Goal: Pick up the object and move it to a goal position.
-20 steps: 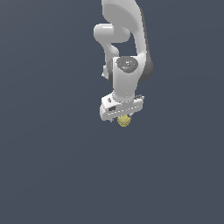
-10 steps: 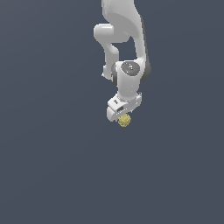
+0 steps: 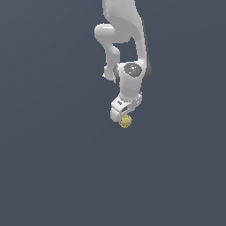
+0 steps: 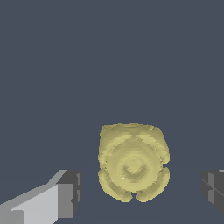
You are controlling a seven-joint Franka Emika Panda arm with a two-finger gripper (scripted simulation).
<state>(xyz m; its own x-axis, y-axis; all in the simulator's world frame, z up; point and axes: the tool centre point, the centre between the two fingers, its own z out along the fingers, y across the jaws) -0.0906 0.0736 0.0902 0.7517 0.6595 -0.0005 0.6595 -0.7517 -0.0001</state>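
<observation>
The object [image 3: 125, 121] is a small yellow-tan bumpy lump directly under the white arm's hand in the exterior view. My gripper [image 3: 122, 117] hangs right over it, pointing down. In the wrist view the object [image 4: 133, 164] sits between the two fingers [image 4: 68, 192], with a plain dark gap on each side. The gripper [image 4: 141, 190] is open and neither pad touches the lump. The other fingertip shows only at the frame's edge.
Flat, uniform dark grey-blue ground lies all around the arm. No other objects, containers or edges show in either view.
The hand has turned about its own axis, from broadside to narrow in the exterior view. The object has stayed in the same spot beneath it.
</observation>
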